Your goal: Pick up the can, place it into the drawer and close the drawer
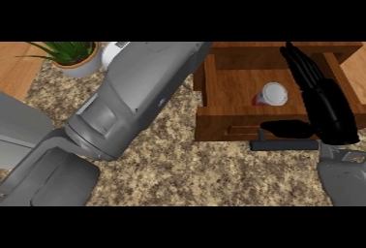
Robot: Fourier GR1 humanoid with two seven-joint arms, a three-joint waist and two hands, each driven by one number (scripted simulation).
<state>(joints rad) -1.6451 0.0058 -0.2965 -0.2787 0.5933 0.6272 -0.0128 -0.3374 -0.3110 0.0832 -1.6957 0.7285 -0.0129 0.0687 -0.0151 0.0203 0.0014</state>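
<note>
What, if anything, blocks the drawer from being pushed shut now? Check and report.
Nothing visible blocks it. The can lies inside the open drawer. The right robot hand is open, its fingers stretched over the drawer's right side and its thumb by the front, so it should clear the cavity before the drawer is pushed.

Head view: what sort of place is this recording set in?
Probably a room with a wooden floor: a speckled rug, an open wooden drawer with a can lying inside, and a potted plant at the far left corner.
</note>
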